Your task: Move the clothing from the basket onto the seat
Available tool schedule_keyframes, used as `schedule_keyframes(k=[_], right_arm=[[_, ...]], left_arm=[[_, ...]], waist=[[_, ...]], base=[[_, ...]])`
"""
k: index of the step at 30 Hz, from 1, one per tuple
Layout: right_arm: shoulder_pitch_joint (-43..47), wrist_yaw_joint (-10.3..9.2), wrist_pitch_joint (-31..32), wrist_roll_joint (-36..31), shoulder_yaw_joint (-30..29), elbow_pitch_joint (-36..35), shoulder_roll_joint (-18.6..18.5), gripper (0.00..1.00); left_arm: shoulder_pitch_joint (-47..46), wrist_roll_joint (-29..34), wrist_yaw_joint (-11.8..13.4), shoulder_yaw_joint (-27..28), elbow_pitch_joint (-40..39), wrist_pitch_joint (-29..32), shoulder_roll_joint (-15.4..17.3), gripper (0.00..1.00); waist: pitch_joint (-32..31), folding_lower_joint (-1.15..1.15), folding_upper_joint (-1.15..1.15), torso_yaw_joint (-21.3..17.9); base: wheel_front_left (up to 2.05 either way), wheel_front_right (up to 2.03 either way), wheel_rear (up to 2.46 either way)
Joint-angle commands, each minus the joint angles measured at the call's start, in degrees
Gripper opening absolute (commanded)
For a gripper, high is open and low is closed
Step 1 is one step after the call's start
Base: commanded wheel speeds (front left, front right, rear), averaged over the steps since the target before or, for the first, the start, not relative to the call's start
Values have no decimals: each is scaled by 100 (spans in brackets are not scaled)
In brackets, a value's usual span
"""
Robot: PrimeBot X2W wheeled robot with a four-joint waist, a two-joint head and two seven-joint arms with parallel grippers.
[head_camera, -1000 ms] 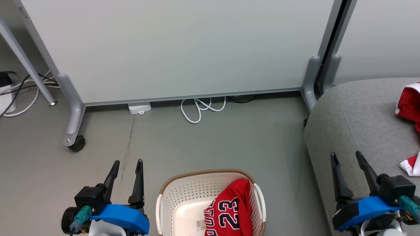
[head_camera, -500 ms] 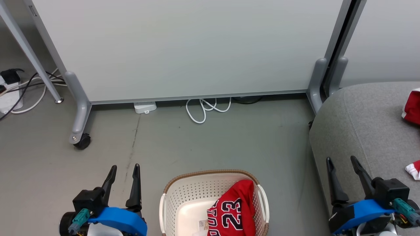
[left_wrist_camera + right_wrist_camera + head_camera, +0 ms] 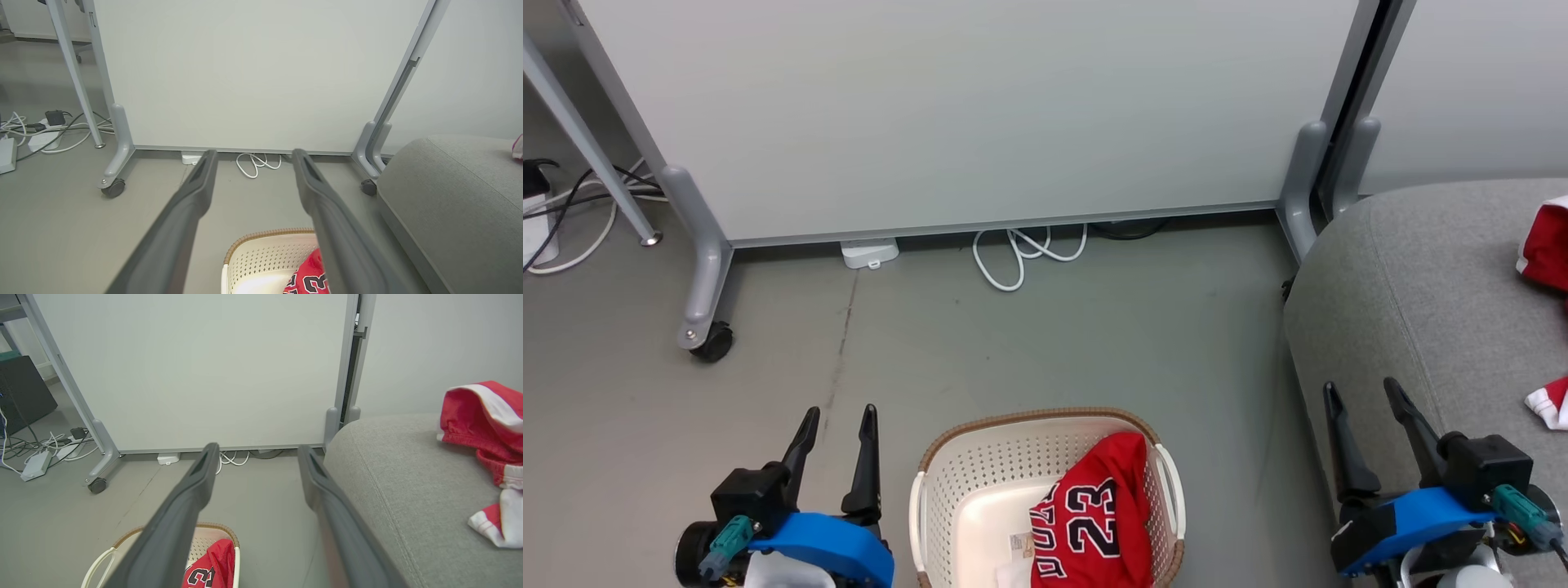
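Observation:
A red jersey (image 3: pixel 1098 523) numbered 23 lies in the right half of the cream basket (image 3: pixel 980 465) on the floor at the bottom centre. Red shorts (image 3: pixel 482 424) with white trim lie on the grey seat (image 3: pixel 1421 278) at the right. My left gripper (image 3: pixel 840 415) hangs open left of the basket, nothing between its fingers. My right gripper (image 3: pixel 1361 392) stands open over the seat's left edge, empty. The left wrist view shows the basket (image 3: pixel 261 257) and the jersey (image 3: pixel 310 275) below my left gripper (image 3: pixel 252 154); the right wrist view shows the basket (image 3: pixel 126 543) and the jersey (image 3: pixel 210 565).
A white partition panel (image 3: pixel 964 114) on grey castor feet (image 3: pixel 704 339) stands behind the basket. A white cable coil (image 3: pixel 1017 257) and a white adapter (image 3: pixel 870 251) lie at its base. More cables (image 3: pixel 572 220) and a table leg (image 3: pixel 584 143) are at the far left.
The whole head view has shifted slightly, so the camera moved. Both grippers stay open and empty; the jersey, basket and shorts lie as before.

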Motion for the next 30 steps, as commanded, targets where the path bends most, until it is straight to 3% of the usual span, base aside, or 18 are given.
schedule_keyframes(k=[1, 15, 30], right_arm=[[-108, 1, -33, -11, 49, -38, 10, 100], [-714, 1, -209, -9, 532, -188, 7, 100], [-1711, 1, -485, -146, 1449, -496, 10, 100]], left_arm=[[-102, 39, -6, -27, 7, -15, 21, 100], [-911, 74, -6, -549, 406, -15, 115, 100], [-2318, -131, -5, -1613, 1697, -15, 332, 100]], waist=[[135, 0, 0, -99], [1512, 0, 0, -1021], [3172, 0, 0, -1868]], base=[[0, 0, 0], [0, 0, 0], [0, 0, 0]])
